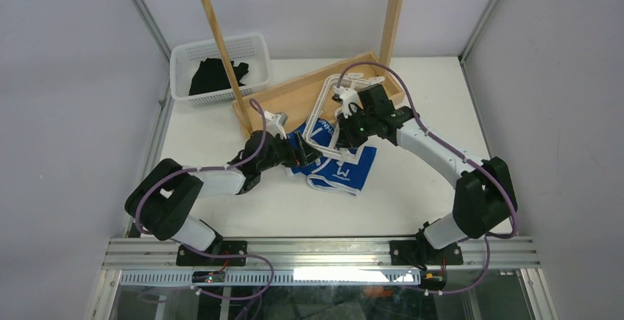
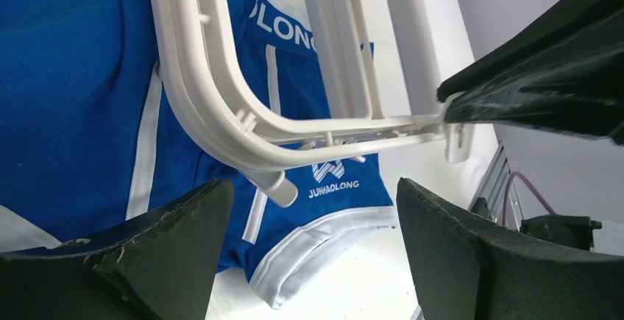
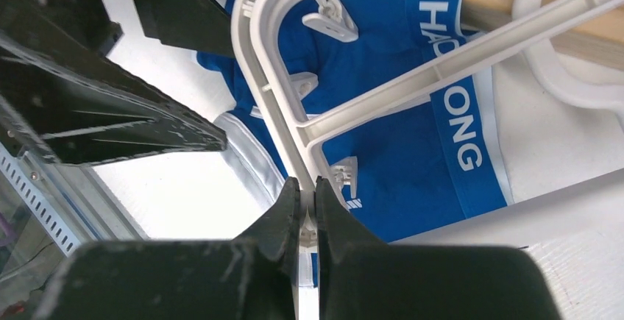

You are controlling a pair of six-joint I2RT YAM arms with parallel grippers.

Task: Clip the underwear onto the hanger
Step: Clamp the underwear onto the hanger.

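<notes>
The blue underwear (image 1: pixel 340 169) with white trim lies flat on the table at the centre, waistband lettering facing up (image 3: pixel 397 158). The white hanger (image 1: pixel 321 114) is held tilted above it. My right gripper (image 3: pixel 307 195) is shut on the hanger's frame edge (image 3: pixel 257 62), and small clips (image 3: pixel 327 15) dangle from the frame over the cloth. My left gripper (image 2: pixel 316 217) stands open just above the underwear (image 2: pixel 73 77), below a corner of the hanger (image 2: pixel 221 107), with nothing between its fingers (image 2: pixel 169 239).
A tall wooden rack (image 1: pixel 221 33) rises from a wooden base (image 1: pixel 294 96) behind the underwear. A white basket (image 1: pixel 184 59) holding a black garment (image 1: pixel 217 76) stands at the back left. Grey walls close in both sides.
</notes>
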